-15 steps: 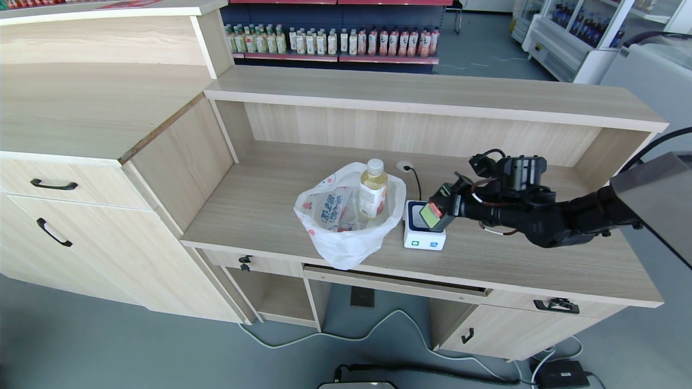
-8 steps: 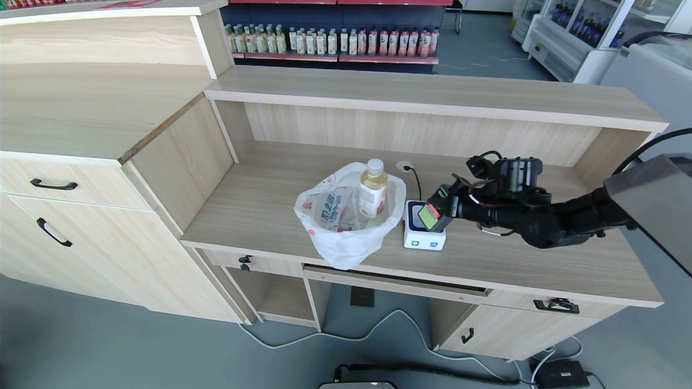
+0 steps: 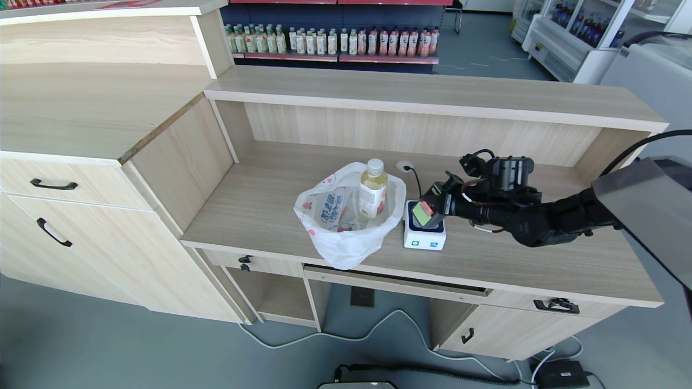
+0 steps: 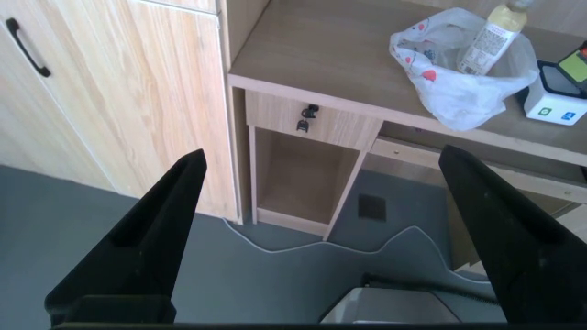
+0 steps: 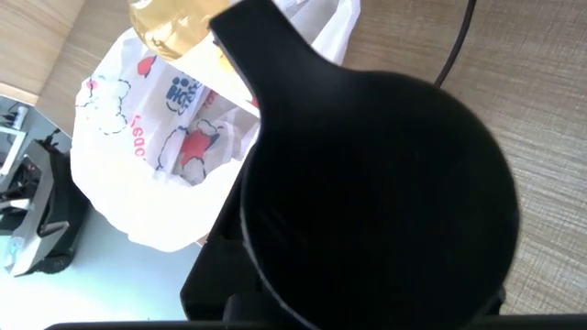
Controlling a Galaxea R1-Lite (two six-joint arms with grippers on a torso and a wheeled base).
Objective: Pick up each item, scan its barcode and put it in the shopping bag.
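so the right hand (image 3: 428,209) is clamped on a small flat green packet with a red edge (image 3: 421,215), holding it tilted right over the dark top of the white square barcode scanner (image 3: 425,237). can't tell if the packet actually touches the scanner or just hangs a hair above it. The arm comes in from the right, low across the light wooden desk (image 3: 519,254)

just beside the scanner on the left is the white plastic shopping bag with red and blue print (image 3: 346,240), mouth open, slumped at the front edge of the desk. Standing upright inside it is a clear bottle of yellowish drink with a white cap (image 3: 373,194). A black cable (image 3: 417,181) runs from behind the scanner back to a round hole in the desk top

left hand (image 4: 323,165) is way off from all that, up high in front of the desk's left end over the grey floor (image 4: 110,229). Its two black fingers (image 4: 138,247) are spread wide apart with nothing between them
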